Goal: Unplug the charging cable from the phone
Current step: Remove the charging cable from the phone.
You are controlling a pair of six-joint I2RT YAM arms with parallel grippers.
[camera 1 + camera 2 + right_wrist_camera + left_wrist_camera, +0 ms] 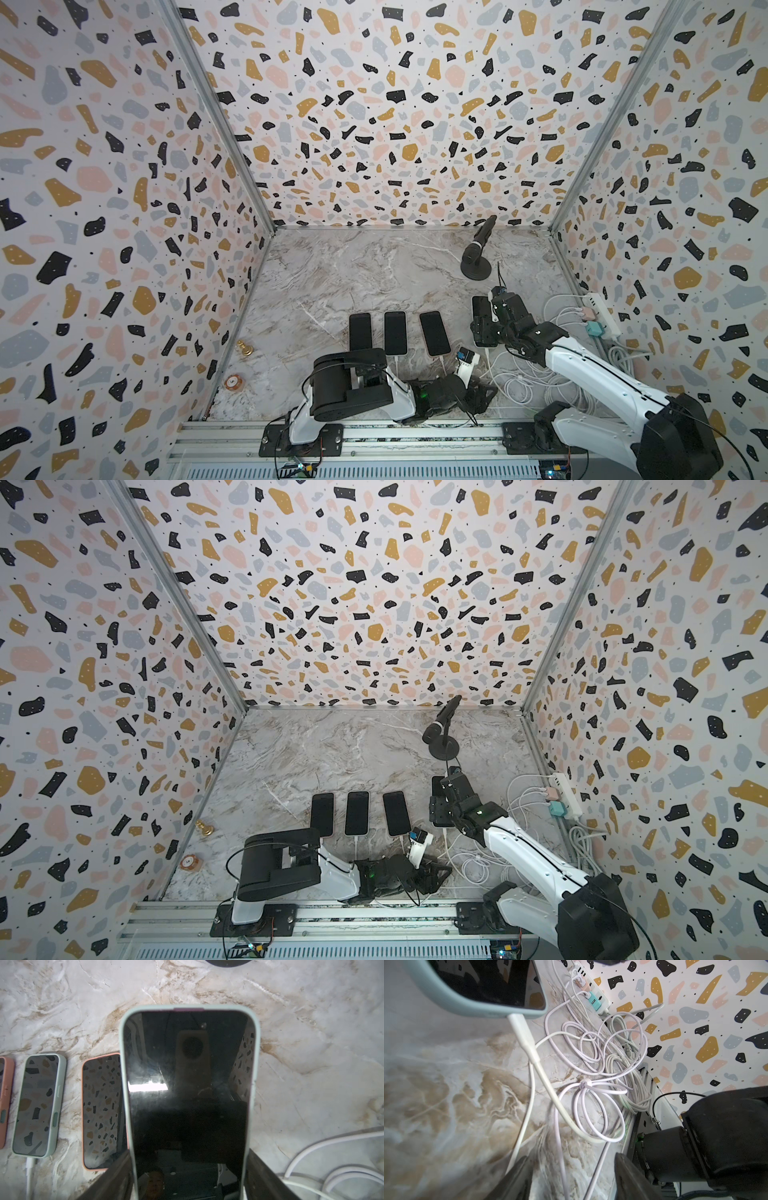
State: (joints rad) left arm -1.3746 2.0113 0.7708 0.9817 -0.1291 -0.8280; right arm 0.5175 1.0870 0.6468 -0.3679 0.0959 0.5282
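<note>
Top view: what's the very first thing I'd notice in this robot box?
Speckled walls of black, gold and pink blotches tower around. On the marble table four phones lie in a row, and the right hand grips the mint-cased phone at the row's right end. Next to it, white cables tangle toward the power strip by the right wall.

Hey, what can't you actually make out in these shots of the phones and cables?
- Far-left phone: whether it is plugged in. The left arm covers its near end in both top views, and the right wrist view's edge cuts it off.
- Cables: which runs to which phone. They lie in tangled coils in the left wrist view.
- Small gold object: too small to identify in both top views.
</note>
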